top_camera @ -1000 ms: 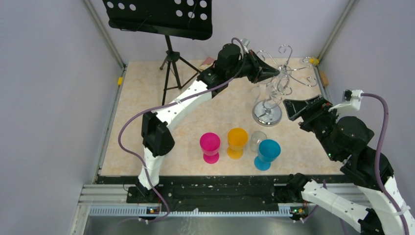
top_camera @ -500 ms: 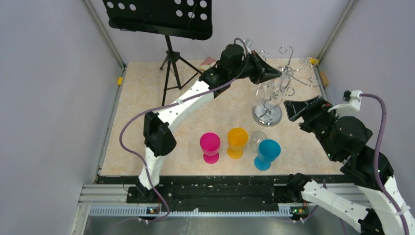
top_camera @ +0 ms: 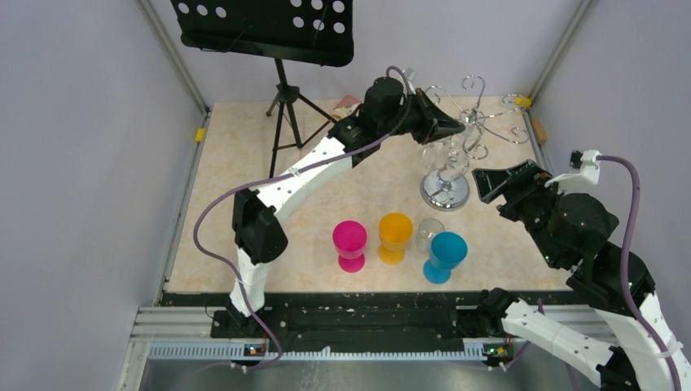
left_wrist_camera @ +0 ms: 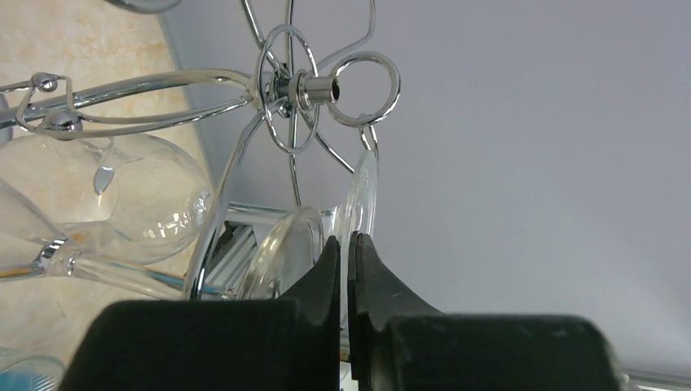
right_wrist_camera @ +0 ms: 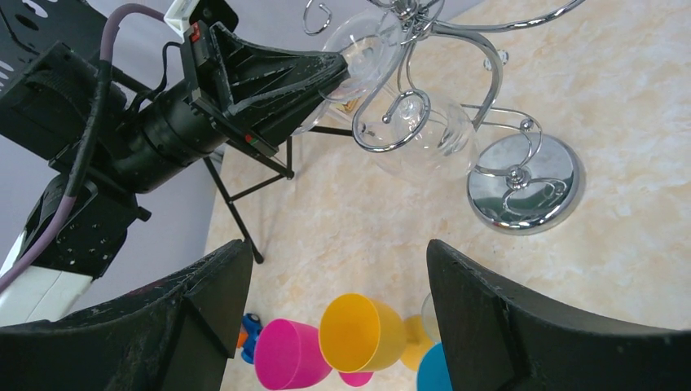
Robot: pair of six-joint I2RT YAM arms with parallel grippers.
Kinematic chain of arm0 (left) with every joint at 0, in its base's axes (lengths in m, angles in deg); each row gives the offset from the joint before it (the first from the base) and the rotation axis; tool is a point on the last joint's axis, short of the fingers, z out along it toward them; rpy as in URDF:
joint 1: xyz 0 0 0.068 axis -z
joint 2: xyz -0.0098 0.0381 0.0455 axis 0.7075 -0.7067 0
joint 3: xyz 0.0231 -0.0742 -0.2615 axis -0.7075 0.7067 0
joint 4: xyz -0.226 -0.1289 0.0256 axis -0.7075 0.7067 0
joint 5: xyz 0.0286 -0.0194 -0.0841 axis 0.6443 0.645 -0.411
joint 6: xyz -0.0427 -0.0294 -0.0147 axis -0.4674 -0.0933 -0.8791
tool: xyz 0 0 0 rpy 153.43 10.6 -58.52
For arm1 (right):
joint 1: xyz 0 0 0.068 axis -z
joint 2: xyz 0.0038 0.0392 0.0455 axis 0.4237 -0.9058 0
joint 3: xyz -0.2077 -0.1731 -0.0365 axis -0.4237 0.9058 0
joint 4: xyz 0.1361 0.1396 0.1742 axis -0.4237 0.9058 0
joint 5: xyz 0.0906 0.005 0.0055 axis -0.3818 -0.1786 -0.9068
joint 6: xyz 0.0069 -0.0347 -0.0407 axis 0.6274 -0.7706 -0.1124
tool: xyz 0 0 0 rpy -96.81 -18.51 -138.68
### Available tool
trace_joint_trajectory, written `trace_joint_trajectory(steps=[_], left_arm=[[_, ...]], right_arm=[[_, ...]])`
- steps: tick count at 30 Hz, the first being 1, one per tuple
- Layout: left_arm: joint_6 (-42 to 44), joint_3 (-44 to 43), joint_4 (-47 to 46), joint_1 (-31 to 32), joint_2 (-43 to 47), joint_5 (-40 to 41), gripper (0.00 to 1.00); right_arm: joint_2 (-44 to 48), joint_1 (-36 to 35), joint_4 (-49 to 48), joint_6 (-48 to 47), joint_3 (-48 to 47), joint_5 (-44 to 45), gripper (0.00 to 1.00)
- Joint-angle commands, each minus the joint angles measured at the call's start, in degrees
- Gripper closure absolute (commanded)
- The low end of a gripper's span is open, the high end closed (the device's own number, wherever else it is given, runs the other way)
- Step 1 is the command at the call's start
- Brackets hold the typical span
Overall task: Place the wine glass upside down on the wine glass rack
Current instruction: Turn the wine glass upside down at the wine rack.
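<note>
Wine glass (left_wrist_camera: 361,195): my outstretched left claw (left_wrist_camera: 349,259) pinches its foot at the one-o'clock rack (left_wrist_camera: 301,85); right claw (right_wrist_camera: 332,273) gapes empty.

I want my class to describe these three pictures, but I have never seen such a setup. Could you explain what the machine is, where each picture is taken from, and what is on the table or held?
The robot has a left arm and a right arm bolted at the near edge of the table, each ending in a two-finger gripper. The wide picture comes from a fixed camera above and behind them; the other two from cameras on the wrists. On the table stand a chrome rack, a black music stand, a pink goblet, an orange goblet, a blue goblet and a clear glass. The left gripper is shut on a wine glass up at the rack's hooks, where a second glass hangs. The right gripper is open and empty.
</note>
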Motion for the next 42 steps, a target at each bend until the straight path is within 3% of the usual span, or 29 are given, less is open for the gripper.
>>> trace_joint_trajectory(steps=[1,15,27,42], left_arm=[[1.0,2.9,-5.3,0.7,6.1,-0.2,1.0],[-0.7,10.9,-8.7,1.0,12.6,-4.4,1.0],[-0.9,10.4,-9.9,2.7,13.2,-10.3,1.0],[-4.0,6.6,-12.8,6.4,9.9,-10.3,1.0]], right_arm=[[-0.5,0.6,-0.4,-0.8,-2.5,0.3,0.21],[-0.3,0.6,-0.9,-0.7,-3.0,-0.6,0.21],[0.0,0.6,-1.1,-0.6,-3.0,-0.7,0.21],[1.2,0.6,1.1,-1.0,-4.2,2.1,0.2]])
